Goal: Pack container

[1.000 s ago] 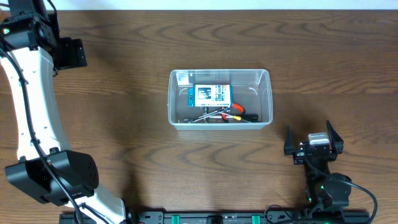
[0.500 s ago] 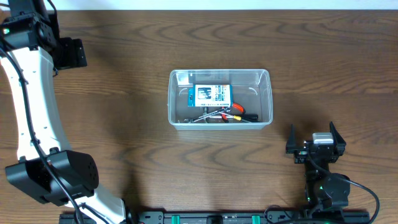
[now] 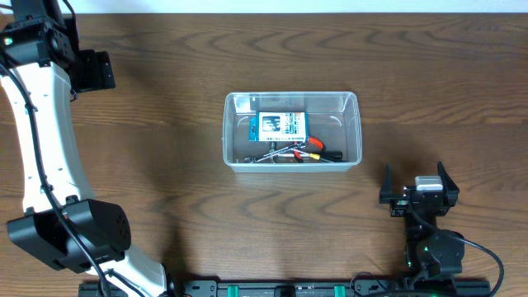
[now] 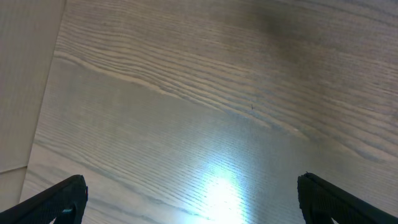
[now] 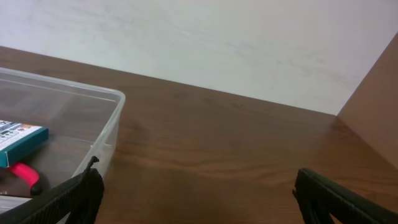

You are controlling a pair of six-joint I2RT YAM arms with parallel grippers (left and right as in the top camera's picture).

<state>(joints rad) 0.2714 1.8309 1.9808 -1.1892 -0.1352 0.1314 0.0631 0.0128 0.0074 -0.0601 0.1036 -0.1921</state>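
Observation:
The clear plastic container (image 3: 290, 95) stands in the middle of the wooden table. Inside it lie a small blue-and-white box (image 3: 279, 125) and small tools with red and orange handles (image 3: 304, 152). My right gripper (image 3: 416, 183) hovers near the front edge, to the right of the container and apart from it, open and empty. In the right wrist view the container's corner (image 5: 107, 118) shows at the left, past my open right gripper (image 5: 198, 173). My left gripper (image 4: 191, 182) is open over bare wood at the far left, holding nothing.
The left arm (image 3: 48, 132) stretches along the table's left side up to the back corner. The table's edge (image 4: 43, 106) runs close by in the left wrist view. A pale wall (image 5: 205, 43) stands behind the table.
My right gripper has barely moved. The left arm and the container have not moved.

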